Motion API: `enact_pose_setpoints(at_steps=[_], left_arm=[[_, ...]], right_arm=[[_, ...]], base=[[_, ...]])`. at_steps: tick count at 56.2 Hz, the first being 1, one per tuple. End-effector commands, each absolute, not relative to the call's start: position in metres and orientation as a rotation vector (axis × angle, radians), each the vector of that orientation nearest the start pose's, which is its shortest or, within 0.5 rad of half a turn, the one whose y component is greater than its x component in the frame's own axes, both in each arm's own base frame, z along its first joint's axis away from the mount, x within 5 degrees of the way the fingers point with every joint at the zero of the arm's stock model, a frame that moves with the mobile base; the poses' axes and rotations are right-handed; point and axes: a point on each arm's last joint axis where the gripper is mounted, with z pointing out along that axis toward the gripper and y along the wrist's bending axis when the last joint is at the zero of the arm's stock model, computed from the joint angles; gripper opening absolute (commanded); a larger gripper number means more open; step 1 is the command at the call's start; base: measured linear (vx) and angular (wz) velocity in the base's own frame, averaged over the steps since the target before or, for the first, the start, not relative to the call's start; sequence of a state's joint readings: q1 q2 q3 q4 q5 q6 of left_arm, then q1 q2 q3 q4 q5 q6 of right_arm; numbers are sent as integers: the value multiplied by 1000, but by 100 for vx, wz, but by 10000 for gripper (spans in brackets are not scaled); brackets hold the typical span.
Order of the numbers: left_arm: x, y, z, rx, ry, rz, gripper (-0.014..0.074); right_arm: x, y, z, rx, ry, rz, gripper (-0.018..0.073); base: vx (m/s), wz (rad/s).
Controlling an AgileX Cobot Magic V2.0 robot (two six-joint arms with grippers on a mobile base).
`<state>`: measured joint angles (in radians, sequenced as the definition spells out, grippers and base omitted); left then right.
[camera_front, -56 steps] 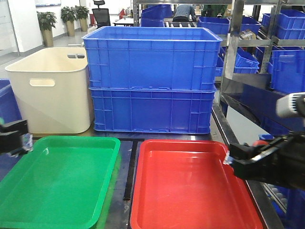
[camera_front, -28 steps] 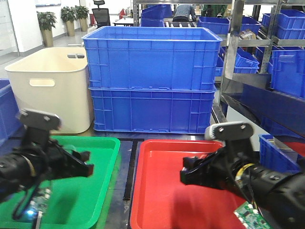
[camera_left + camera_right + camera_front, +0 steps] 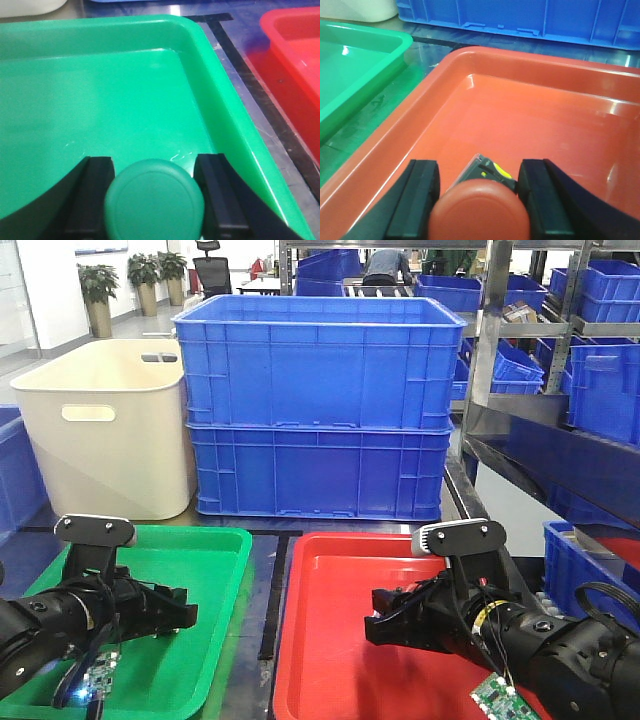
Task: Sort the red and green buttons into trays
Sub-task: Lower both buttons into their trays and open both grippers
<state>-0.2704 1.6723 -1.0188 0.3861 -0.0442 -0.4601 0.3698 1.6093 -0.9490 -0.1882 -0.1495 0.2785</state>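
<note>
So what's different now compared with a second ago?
Both arms swung in from the sides: the left gripper holds the green button over the green tray, the right gripper the red button over the red tray. Trays, crates unmoved.

The base of the green button (image 3: 154, 200) is hidden under its own cap and cut off by the lower edge of the left wrist view. Only a grey corner with a yellow mark is seen of the red button (image 3: 479, 210) base. In the front view both buttons are concealed by the arms, and the red tray (image 3: 330, 640) is partly covered.
</note>
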Motion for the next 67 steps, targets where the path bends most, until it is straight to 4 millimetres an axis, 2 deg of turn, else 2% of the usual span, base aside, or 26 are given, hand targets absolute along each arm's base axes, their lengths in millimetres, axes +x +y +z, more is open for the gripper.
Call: enact_pose_setpoints(at_steps=[1, 9, 17, 27, 35, 42, 53, 67], left_arm=[[356, -103, 270, 176, 1954, -300, 14], [356, -102, 269, 133, 1964, -318, 52], [356, -102, 269, 133, 1974, -312, 147], [356, -102, 268, 147, 1975, -303, 301], [355, -102, 269, 166, 1971, -292, 385], [353, -101, 275, 187, 1954, -279, 426], [342, -98, 300, 274, 1866, -220, 441], [319, -92, 341, 264, 1747, -225, 441]], right_arm=[[332, 132, 274, -295, 1876, 346, 5], [333, 132, 267, -298, 1917, 334, 46], [333, 132, 268, -297, 1906, 338, 139], [333, 132, 268, -297, 1908, 337, 358], [333, 132, 267, -297, 1910, 336, 545], [332, 132, 269, -294, 1909, 338, 639], [325, 129, 289, -286, 1836, 352, 647], [305, 122, 331, -277, 1692, 371, 610]], base=[[0, 0], [0, 0], [0, 0], [0, 0], [0, 0], [0, 0], [0, 0], [0, 0]])
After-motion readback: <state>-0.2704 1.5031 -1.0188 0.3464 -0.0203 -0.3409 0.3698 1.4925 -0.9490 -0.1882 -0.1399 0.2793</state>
